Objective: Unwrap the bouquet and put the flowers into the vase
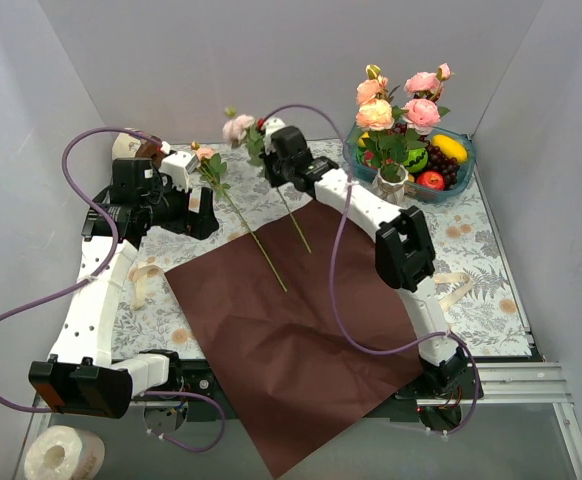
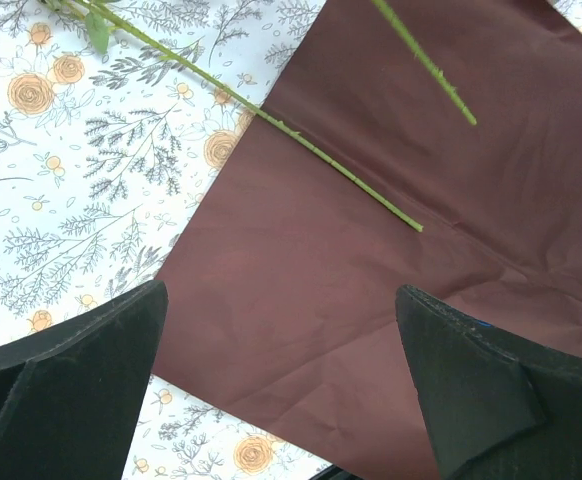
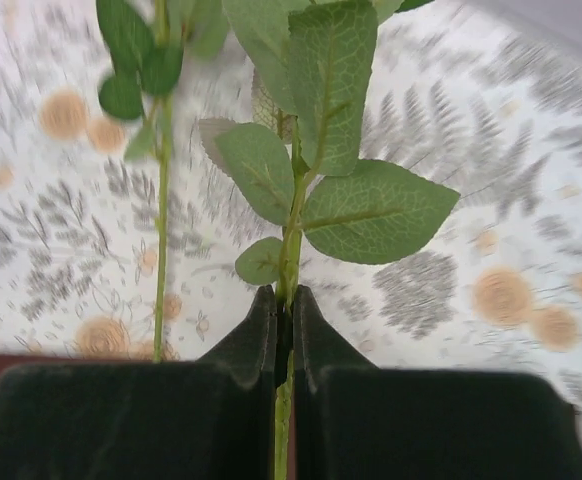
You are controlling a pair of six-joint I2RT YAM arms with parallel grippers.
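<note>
Top view first. Dark red paper lies spread flat across the table, running from the middle out over the 6 o'clock edge. I see the vase at 2 o'clock, just beside the blue fruit bowl, with several pink and peach roses standing in it. My right fingers sit near 12 o'clock, clamped on the stem of one held rose. Its stem trails toward 5 o'clock onto the paper. A loose rose lies beside it, head at 11 o'clock near the left fingers, stem end on the paper. Cream ribbon lies at 9 o'clock, with another strip at 3 o'clock. A paper roll stands off the table at 7 o'clock.

Left wrist. Fingers spread wide with nothing between them, over the paper's edge. The loose rose's stem crosses from 11 o'clock onto the paper. The other stem's tip shows at 1 o'clock.

Right wrist. Fingers pinched tight on the green stem, leaves just past the tips. The loose rose's stem runs alongside at 10 o'clock, apart from it, over the patterned table.
</note>
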